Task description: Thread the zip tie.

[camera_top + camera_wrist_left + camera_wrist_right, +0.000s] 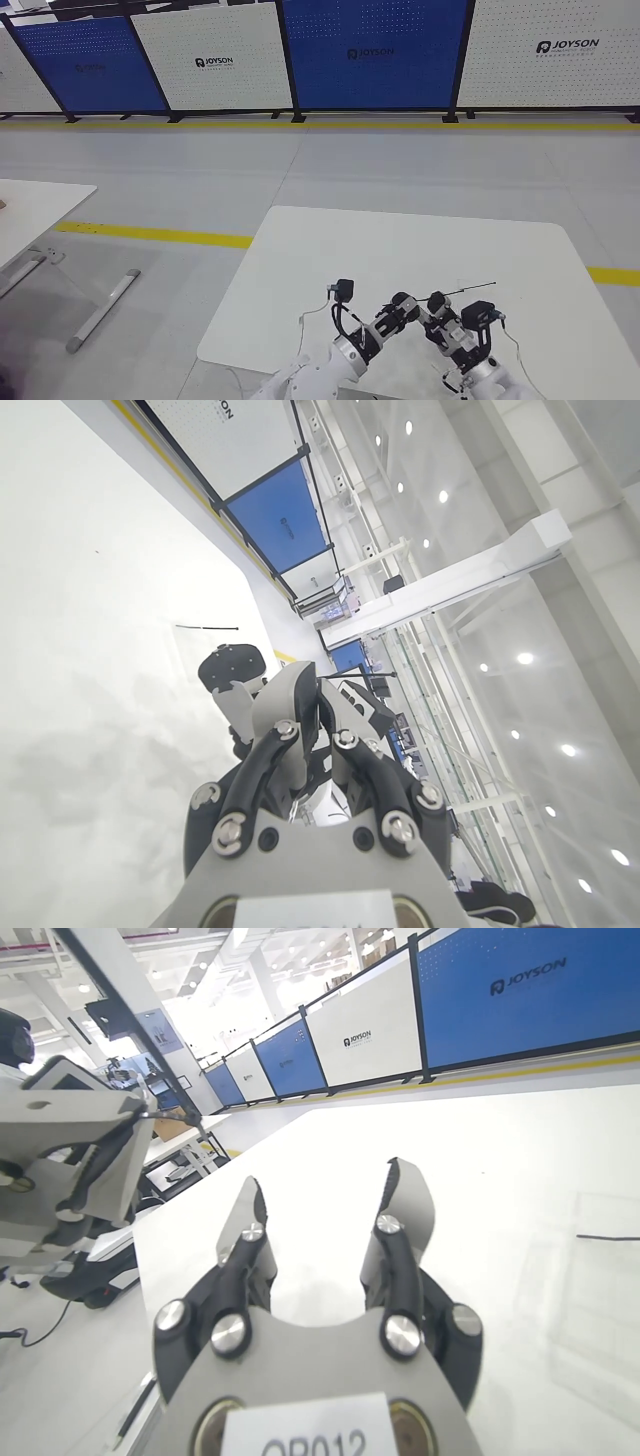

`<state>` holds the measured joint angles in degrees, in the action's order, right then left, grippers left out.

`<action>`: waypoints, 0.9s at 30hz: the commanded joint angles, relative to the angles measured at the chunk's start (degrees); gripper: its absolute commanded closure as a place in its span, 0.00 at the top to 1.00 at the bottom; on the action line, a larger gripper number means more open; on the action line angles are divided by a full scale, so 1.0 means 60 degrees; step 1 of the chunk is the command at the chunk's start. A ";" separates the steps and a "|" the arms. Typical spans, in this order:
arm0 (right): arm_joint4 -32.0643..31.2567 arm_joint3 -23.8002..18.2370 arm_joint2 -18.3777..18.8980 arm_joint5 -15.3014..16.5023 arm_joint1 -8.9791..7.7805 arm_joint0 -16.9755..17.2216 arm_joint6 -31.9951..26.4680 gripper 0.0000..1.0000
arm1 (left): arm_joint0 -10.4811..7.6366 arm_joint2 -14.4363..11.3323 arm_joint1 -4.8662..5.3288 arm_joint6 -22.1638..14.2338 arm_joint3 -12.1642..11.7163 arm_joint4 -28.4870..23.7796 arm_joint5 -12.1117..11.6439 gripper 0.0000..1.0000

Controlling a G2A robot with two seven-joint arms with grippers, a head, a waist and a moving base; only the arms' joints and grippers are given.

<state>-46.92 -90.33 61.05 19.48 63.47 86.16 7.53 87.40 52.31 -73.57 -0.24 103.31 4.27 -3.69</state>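
1. The left gripper (316, 685) is seen with its jaws pressed together on a thin black zip tie (360, 675). The strap is pinched at the fingertips.
2. From that pinch the zip tie is held out sideways in the air, clear of the table (400, 240). A small thickening is seen at its free end.
3. The right gripper (325, 1183) is held with its jaws spread wide and nothing between them. The bare white tabletop is seen through the gap.
4. In the top view both grippers are found close together near the table's near edge. Their tips are turned toward each other but are not touching.
5. In the right wrist view the left gripper is seen raised off to one side. The free end of the held strap is pointed toward the open jaws, and a clear gap is left between strap and right gripper.
6. A second zip tie (607, 1238) is laid flat on the table, apart from both grippers. It is placed on the right gripper's outer side, farther from the robot than the fingertips.
7. A faint rectangular outline is made out on the tabletop around that second strap, but what it is cannot be told.
8. Beyond the table a yellow line (150, 234) is painted across the grey floor, and blue and white partition panels (370, 50) are lined up behind it.
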 commanded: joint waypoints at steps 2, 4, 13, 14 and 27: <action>0.0184 -0.0068 -0.0127 0.0000 -0.0067 -0.0055 0.0034 0.39 | -0.0035 -0.0066 -0.0038 0.0213 -0.0049 -0.0102 0.0162 0.00; 0.0345 -0.0110 -0.0204 0.0000 -0.0115 -0.0084 0.0051 0.37 | -0.0076 -0.0090 -0.0058 0.0274 -0.0083 -0.0189 0.0262 0.00; 0.0718 -0.0175 -0.0429 0.0000 -0.0413 -0.0170 0.0529 0.35 | -0.0191 -0.0162 -0.0111 0.0316 -0.0206 -0.0403 0.0337 0.00; 0.0726 -0.0169 -0.0453 0.0000 -0.0439 -0.0176 0.0582 0.34 | -0.0198 -0.0168 -0.0114 0.0310 -0.0214 -0.0400 0.0335 0.00; 0.0815 -0.0201 -0.0889 0.0000 -0.0770 -0.0355 0.1042 0.31 | -0.0217 -0.0227 -0.0140 0.0385 -0.0305 -0.0255 0.0300 0.00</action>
<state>-42.17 -91.52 55.86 19.48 58.99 84.11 13.57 86.07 51.00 -74.40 2.03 101.52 2.63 -1.84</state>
